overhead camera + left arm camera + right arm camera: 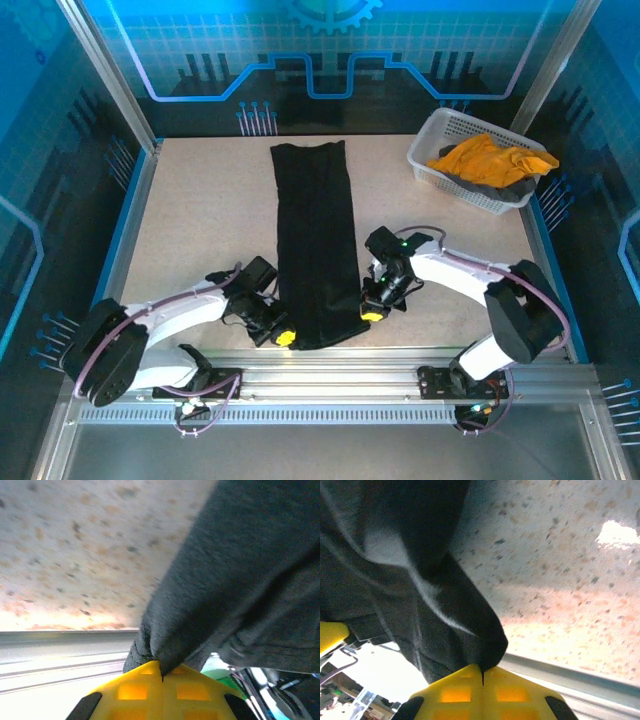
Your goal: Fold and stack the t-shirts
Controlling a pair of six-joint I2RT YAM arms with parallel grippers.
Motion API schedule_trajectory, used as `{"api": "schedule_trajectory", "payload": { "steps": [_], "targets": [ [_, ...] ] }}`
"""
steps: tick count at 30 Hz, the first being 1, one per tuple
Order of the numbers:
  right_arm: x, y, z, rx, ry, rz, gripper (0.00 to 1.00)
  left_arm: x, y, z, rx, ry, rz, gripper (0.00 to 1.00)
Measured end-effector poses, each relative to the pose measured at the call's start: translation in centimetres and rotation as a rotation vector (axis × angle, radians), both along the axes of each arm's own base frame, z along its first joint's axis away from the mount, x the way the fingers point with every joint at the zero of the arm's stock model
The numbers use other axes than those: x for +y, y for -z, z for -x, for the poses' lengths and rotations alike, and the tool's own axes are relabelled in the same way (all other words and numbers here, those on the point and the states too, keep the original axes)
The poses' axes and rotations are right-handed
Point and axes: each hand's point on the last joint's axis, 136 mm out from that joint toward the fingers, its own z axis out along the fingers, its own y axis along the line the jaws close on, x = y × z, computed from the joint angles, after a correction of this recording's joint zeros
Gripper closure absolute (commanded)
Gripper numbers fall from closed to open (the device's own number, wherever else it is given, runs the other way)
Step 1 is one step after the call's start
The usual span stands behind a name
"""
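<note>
Black t-shirt (pixel 316 240): folded into a long narrow strip, flat on the table (pixel 200 220), running from 12 to 6 o'clock. Left gripper (pixel 284 337): pinched tight on the strip's near corner, 7 o'clock. Right gripper (pixel 372 315): pinched tight on the other near corner, 5 o'clock. Orange t-shirt (pixel 490 160): crumpled in the white basket (pixel 440 172), 2 o'clock.

The black t-shirt (pixel 315 240) is soft matt cloth. The table (pixel 200 220) looks smooth and speckled, the basket (pixel 428 150) white plastic.
</note>
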Motion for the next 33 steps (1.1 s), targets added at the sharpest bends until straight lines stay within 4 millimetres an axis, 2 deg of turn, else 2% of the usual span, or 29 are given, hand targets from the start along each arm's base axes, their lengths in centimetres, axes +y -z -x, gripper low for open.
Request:
{"api": "schedule_trajectory", "payload": {
  "steps": [4,8,12,15,18,22,28,33],
  "targets": [
    [0.4,-1.8,-0.4,-0.007,0.052,-0.021,1.0,-0.2,-2.2,-1.8,-0.047,-0.073,0.034,1.0],
    [0.8,-4.0,-2.4,-0.037,0.119,-0.04,1.0,-0.1,-6.0,-6.6,-0.171,-0.187,0.082,1.0],
    [0.9,-6.9,-6.3,-0.109,0.207,-0.075,1.0,0.7,-9.4,-11.5,-0.291,-0.29,0.117,1.0],
    [1.3,-8.7,-10.0,-0.165,0.251,-0.09,1.0,1.1,-10.6,-14.6,-0.343,-0.34,0.125,1.0],
    [2.0,-9.5,-14.1,-0.214,0.276,-0.091,1.0,1.6,-10.9,-17.6,-0.373,-0.382,0.119,1.0],
    [2.3,-8.7,-18.9,-0.242,0.303,-0.072,1.0,2.7,-10.6,-21.5,-0.411,-0.43,0.093,1.0],
    [2.5,-7.0,-24.8,-0.268,0.332,-0.05,1.0,4.2,-9.4,-27.4,-0.454,-0.477,0.065,1.0],
    [2.8,-5.8,-28.7,-0.292,0.344,-0.053,1.0,4.7,-7.5,-31.1,-0.464,-0.484,0.05,0.99]
  ]
}}
